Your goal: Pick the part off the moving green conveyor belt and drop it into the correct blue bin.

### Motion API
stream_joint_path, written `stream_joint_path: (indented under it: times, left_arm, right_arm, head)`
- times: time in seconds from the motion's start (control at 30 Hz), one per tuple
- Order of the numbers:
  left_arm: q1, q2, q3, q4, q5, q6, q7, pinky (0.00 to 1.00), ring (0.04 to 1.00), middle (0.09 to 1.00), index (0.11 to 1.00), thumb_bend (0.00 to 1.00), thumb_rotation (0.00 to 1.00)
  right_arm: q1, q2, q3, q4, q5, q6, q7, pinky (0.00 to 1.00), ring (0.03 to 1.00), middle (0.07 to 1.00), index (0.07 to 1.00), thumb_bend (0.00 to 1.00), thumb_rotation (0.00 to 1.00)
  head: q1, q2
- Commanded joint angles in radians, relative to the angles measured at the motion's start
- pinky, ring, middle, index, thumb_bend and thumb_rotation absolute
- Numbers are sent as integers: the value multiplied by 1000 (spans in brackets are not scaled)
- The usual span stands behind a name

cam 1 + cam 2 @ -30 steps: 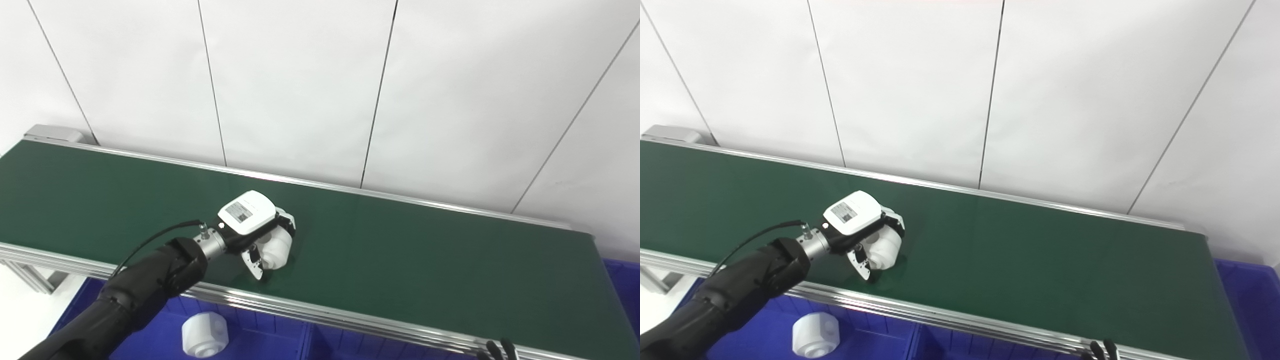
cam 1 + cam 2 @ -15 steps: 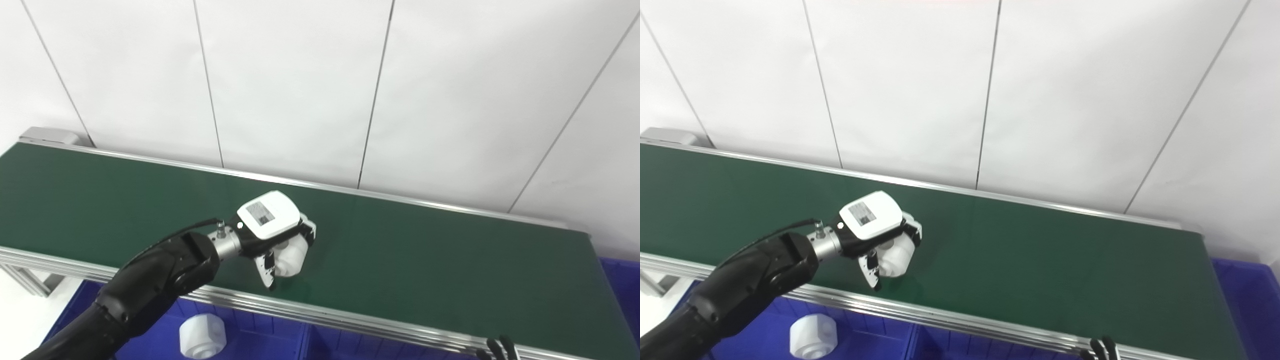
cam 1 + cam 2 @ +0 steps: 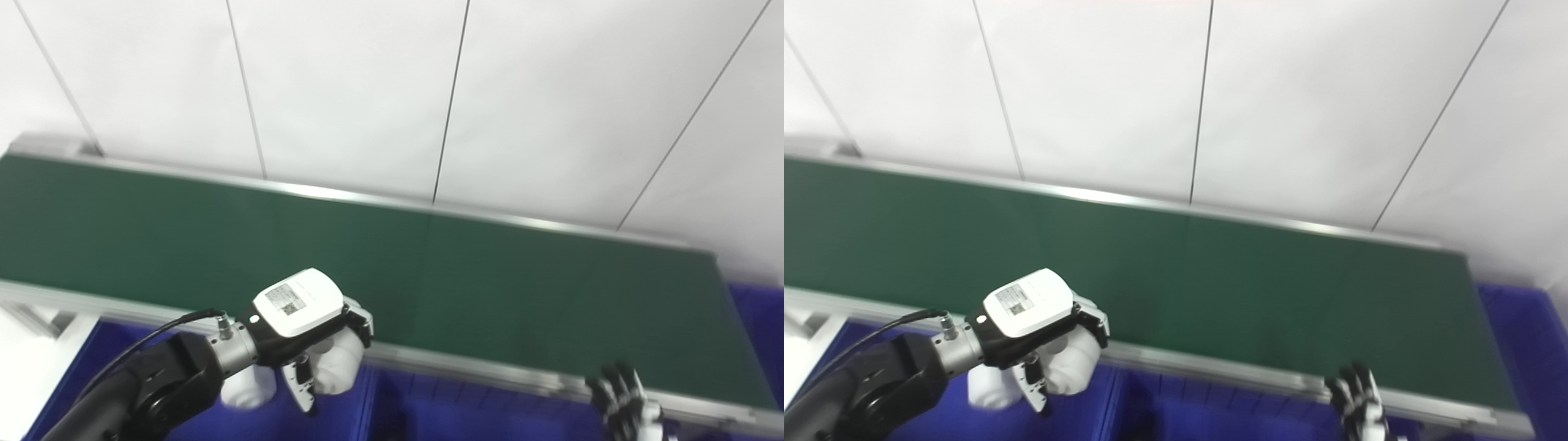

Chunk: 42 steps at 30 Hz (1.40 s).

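Your conveyor belt [image 3: 429, 269] lies bare. Just in front of it, over the blue bin [image 3: 429, 410], your left hand [image 3: 306, 324] clamps the white part [image 3: 337, 367]. Release next. Right hand [image 3: 625, 404]: fingers apart.

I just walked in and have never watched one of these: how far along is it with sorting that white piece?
The pick looks done: the left hand grips the white part off the green belt, over the blue bin. Another white part already lies below. Letting go is left. The right hand waits, fingers apart, holding nothing.
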Motion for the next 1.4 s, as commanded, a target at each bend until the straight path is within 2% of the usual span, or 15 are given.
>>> stream_joint_path:
  times: [0.0, 0.1, 0.17, 0.2, 0.27, 0.43, 0.5, 0.57, 0.6, 0.7, 0.73, 0.83, 1.0, 1.2, 1.37]
  left_arm:
    - [9, -14, 20, -45, 13, -5, 34, 175, 249, 428, 524, 519, 0]
    - [47, -29, 25, -39, 31, -22, 54, 153, 225, 410, 521, 517, 0]
    - [60, -37, 25, -31, 59, -23, 56, 175, 239, 411, 522, 517, 0]
    - [64, -40, 24, -26, 76, -23, 56, 235, 275, 415, 521, 518, 0]
    - [61, -37, 7, -11, 135, -5, 15, 279, 307, 422, 518, 519, 0]
    - [43, -39, -12, -1, 217, 32, -70, 240, 292, 411, 513, 520, 0]
    - [42, -41, -12, -10, 230, 46, -100, 310, 370, 437, 516, 522, 0]
    - [41, -43, -12, -22, 243, 61, -129, 437, 487, 471, 511, 523, 0]
    - [39, -39, -15, -38, 272, 76, -177, 532, 591, 591, 597, 669, 185]
    - [36, -39, -19, -80, 336, 104, -276, 623, 694, 714, 691, 793, 368]
    - [38, -43, -16, -91, 343, 109, -294, 648, 722, 745, 716, 814, 409]
    - [40, -54, -10, -114, 355, 123, -344, 676, 750, 775, 749, 817, 426]
    - [45, -61, -4, -118, 363, 115, -342, 669, 750, 773, 751, 818, 428]
    - [69, -68, 18, -128, 311, 101, -274, 635, 728, 753, 734, 835, 401]
    - [107, -82, 62, -179, 178, 111, -235, 619, 714, 753, 738, 823, 424]
  right_arm:
    - [-21, -6, -4, -61, -1, 47, -6, 956, 892, 922, 946, 685, 985]
    - [-34, -7, -8, -74, 6, 70, -9, 954, 886, 915, 939, 684, 977]
    - [-42, -14, -12, -74, 14, 79, -4, 955, 888, 920, 942, 689, 973]
    - [-45, -18, -13, -75, 18, 83, -1, 958, 896, 936, 950, 690, 981]
    - [-51, -23, -16, -70, 18, 81, 1, 959, 900, 943, 952, 687, 988]
    - [-51, -16, -11, -81, 11, 89, -10, 941, 880, 922, 924, 693, 986]
    - [-50, -13, -13, -75, 8, 82, -13, 953, 887, 920, 925, 695, 985]
    - [-49, -9, -14, -77, 5, 82, -17, 934, 877, 905, 913, 701, 973]
    - [-48, -6, -14, -81, 5, 81, -18, 931, 872, 906, 915, 699, 972]
    - [-46, -1, -11, -85, 6, 79, -19, 930, 867, 907, 914, 706, 968]
    - [-46, -2, -10, -82, 7, 76, -17, 931, 866, 906, 913, 710, 965]
    - [-44, -1, -11, -80, 9, 73, -16, 933, 871, 912, 918, 711, 967]
    - [-42, 1, -14, -80, 14, 75, -17, 941, 876, 908, 920, 718, 957]
    - [-41, 4, -8, -88, 8, 75, -17, 928, 870, 912, 920, 702, 971]
    - [-36, 14, -4, -98, 0, 88, -27, 907, 851, 892, 895, 719, 943]
  head:
    - [-3, 18]
    - [0, 42]
    - [13, 52]
    - [13, 52]
    - [15, 52]
    - [7, 49]
    - [8, 49]
    - [8, 48]
    - [6, 47]
    - [5, 45]
    - [4, 44]
    - [3, 42]
    - [3, 40]
    - [0, 37]
    - [-21, 33]
